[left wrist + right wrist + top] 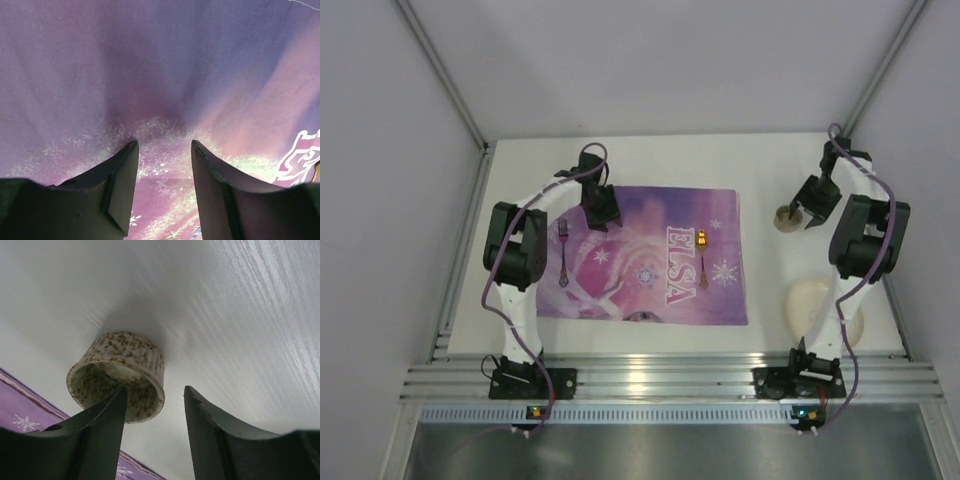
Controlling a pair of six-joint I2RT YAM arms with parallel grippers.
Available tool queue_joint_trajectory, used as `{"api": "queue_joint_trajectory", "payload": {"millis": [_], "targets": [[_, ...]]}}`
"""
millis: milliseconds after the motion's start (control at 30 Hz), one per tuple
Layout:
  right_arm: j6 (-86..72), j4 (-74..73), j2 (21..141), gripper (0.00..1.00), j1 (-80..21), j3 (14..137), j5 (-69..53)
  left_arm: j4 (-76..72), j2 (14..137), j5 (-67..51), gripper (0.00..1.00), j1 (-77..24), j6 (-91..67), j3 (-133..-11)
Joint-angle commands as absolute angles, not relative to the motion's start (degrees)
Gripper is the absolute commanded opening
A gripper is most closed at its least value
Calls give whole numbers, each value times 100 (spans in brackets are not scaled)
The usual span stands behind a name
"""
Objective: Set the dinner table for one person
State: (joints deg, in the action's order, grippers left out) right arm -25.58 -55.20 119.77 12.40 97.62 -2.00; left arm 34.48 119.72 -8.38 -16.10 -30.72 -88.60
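The white dinner table (760,160) carries a purple ELSA placemat (640,255). A fork (563,255) lies on the mat's left side and a gold spoon (702,255) lies right of the lettering. A speckled cup (787,217) stands on the table right of the mat; it also shows in the right wrist view (120,375). My right gripper (155,400) is open just over the cup, left finger above its rim. A cream plate (815,305) lies near the right arm. My left gripper (164,150) is open and empty over the mat's upper left (160,75).
Aluminium rails (660,380) run along the near edge with both arm bases bolted there. Grey walls and corner posts (440,70) enclose the table on three sides.
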Motion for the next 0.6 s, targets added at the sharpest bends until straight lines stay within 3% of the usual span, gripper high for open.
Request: {"api": "queue_joint_trajectory", "payload": {"millis": [0,67,100,233,567], "targets": [[-2619,-5397,12093,49,1213,9985,-26,3612,11857,-703,52,-1538,-3006,-8754],[-2619,-5327,12155,41,1195,9932,-26,3621,11725,-773,52,-1538,-3084,-8859],[-2619,-5309,12181,28,1187,9923,-26,3638,11681,-791,52,-1538,-3102,-8912],[-2541,-5291,12278,1,1117,9967,237,3796,11426,-782,52,-1538,-3181,-9298],[-2461,-5730,11611,0,169,10959,528,3929,10732,-686,52,-1547,-3419,-9870]]}}
